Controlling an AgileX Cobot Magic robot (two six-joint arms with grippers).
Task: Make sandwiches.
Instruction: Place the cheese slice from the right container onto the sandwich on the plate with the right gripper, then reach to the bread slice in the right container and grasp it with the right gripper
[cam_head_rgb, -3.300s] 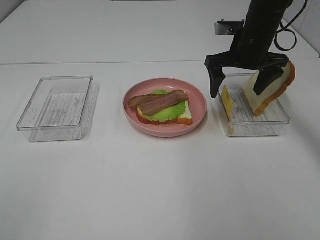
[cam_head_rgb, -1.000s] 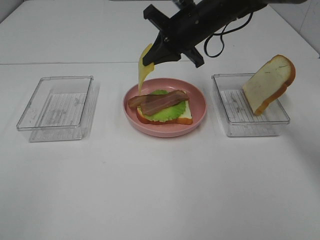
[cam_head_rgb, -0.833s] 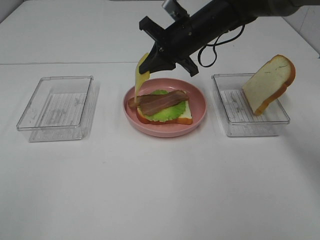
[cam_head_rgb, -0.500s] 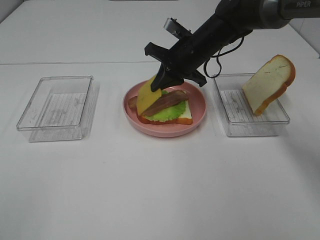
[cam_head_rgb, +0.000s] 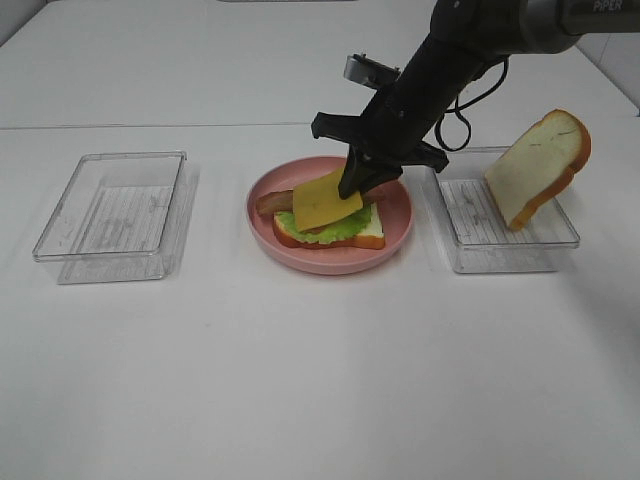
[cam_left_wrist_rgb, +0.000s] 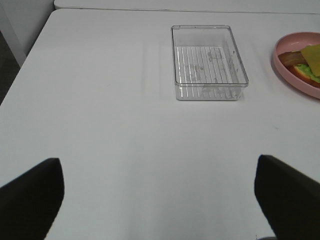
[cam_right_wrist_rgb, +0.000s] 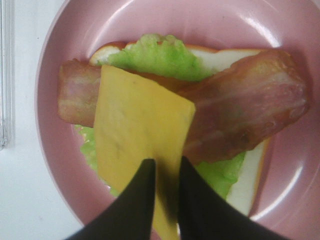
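Laying cheese slice (cam_head_rgb: 327, 201) on the open sandwich (cam_head_rgb: 330, 222), pink plate (cam_head_rgb: 395, 195), table centre.
High view: right gripper (cam_head_rgb: 358, 183) pinching the slice's far edge; best opened wider and lifted straight up, keeping the thin, floppy yellow square flat over bacon (cam_head_rgb: 272, 203) and ruffled lettuce (cam_head_rgb: 345, 221). Second bread slice (cam_head_rgb: 538, 168) leaning in right tray (cam_head_rgb: 508, 251).
Left wrist: left gripper (cam_left_wrist_rgb: 156, 192) spread wide, empty.
Right wrist: narrow jaws barely parted, cheese between them.
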